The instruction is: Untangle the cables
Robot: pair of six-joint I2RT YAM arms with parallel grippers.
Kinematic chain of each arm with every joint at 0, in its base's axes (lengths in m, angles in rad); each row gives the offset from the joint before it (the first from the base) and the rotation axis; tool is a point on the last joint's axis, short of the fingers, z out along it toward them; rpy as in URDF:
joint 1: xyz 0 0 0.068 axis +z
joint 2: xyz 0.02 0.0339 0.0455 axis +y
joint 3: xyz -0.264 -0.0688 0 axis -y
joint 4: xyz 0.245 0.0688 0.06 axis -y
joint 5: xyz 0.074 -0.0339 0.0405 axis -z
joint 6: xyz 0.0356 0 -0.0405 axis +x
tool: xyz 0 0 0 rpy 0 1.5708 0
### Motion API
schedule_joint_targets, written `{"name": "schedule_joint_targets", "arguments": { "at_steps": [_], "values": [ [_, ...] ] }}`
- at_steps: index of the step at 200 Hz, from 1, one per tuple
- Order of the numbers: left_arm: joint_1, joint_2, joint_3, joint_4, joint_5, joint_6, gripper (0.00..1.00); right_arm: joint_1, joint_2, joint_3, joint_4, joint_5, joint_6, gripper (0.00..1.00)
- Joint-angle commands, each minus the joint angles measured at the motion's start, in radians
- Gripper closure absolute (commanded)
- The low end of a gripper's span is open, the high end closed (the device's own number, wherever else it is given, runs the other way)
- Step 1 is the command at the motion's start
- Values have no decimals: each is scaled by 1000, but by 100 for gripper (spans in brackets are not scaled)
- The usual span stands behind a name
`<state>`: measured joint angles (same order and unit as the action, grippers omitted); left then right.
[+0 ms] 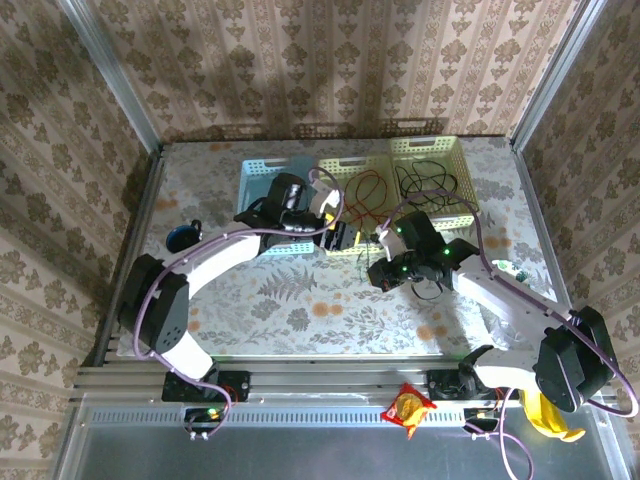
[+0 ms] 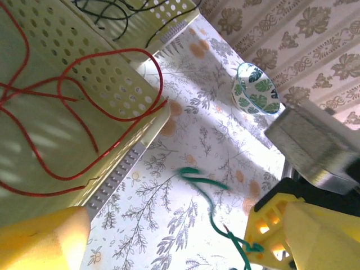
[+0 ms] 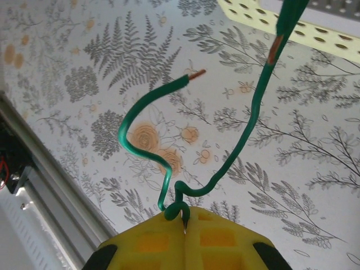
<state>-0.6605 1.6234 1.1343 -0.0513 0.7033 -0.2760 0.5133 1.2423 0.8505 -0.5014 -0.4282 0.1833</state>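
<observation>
Currently the right claw (image 3: 184,222) is pressed together, pinching a green wire (image 3: 256,109) over the floral worktop (image 3: 84,84); both of the wire's stripped copper ends curl free. The left claw (image 2: 169,236) stands spread wide, with green wire running between its fingers. A red wire (image 2: 161,84) lies in the yellow basket (image 2: 112,95), one loop draped over the rim. Black wires (image 1: 425,180) sit in the neighbouring pale basket (image 1: 460,150).
</observation>
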Motion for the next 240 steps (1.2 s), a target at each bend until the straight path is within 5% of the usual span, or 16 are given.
{"name": "schedule_joint_targets", "arguments": {
  "at_steps": [1,52,107,184,240],
  "values": [
    [-7,40,37,66,55,-6,12,1,-35,42,30,-76,-24,95],
    [-14,112,44,232,128,-102,25,1,-36,71,72,-150,1,95],
    [-10,120,2,342,156,-177,100,-2,-4,91,84,-124,12,95],
    [89,75,-86,687,16,-402,100,-1,8,86,49,-142,4,96],
    [128,41,-46,642,-9,-381,100,5,24,94,38,-136,-3,97]
  ]
}}
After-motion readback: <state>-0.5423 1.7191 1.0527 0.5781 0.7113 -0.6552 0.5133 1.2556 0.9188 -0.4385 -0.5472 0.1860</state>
